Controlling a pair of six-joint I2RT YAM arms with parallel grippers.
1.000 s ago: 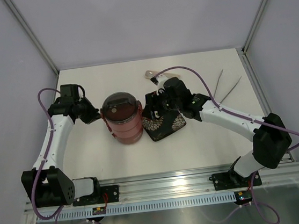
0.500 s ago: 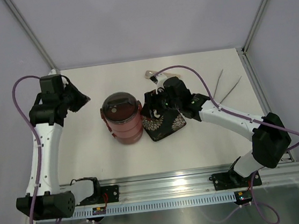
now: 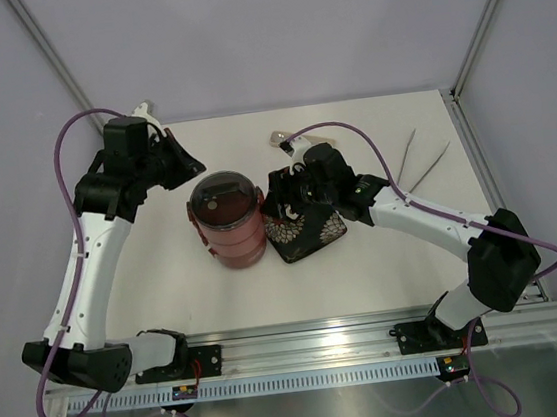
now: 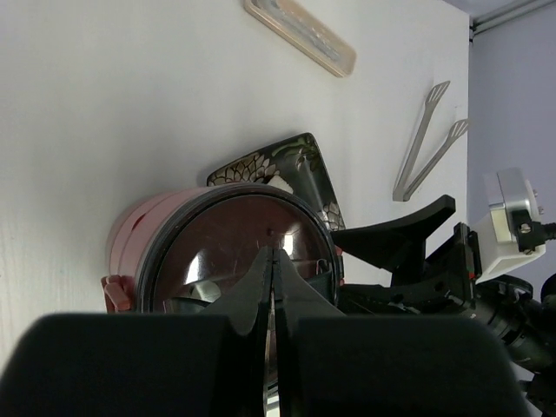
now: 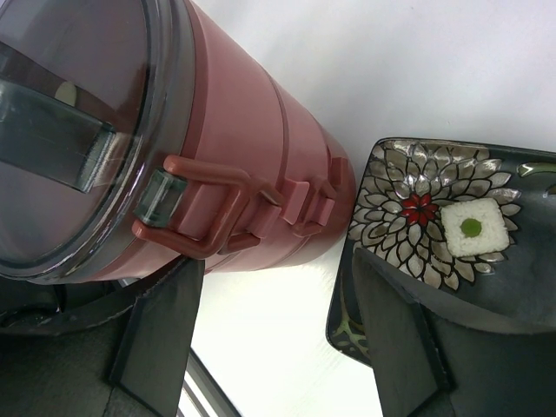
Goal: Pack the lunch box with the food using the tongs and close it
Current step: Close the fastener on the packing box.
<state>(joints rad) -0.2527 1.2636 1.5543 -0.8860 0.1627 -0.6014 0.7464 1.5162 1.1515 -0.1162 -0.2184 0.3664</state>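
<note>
The left arm [image 3: 88,260] has swung back in from the left side of the table [image 3: 365,259]. Its gripper [image 3: 185,165], pinched shut on nothing, now hangs just behind the stacked, lidded lunch box [image 3: 228,222]. The right gripper [image 3: 280,203] hasn't moved: spread wide and empty over the plate [image 3: 312,233], with the lunch box just beside its fingers. The tongs [image 3: 424,157] lie well apart to the right.

You have bright, even light from above; shadows on the table [image 3: 218,296] are soft. Glare streaks the lunch box [image 4: 217,252] lid in your left wrist view, and the left gripper [image 4: 274,258] looms dark and blurred.
</note>
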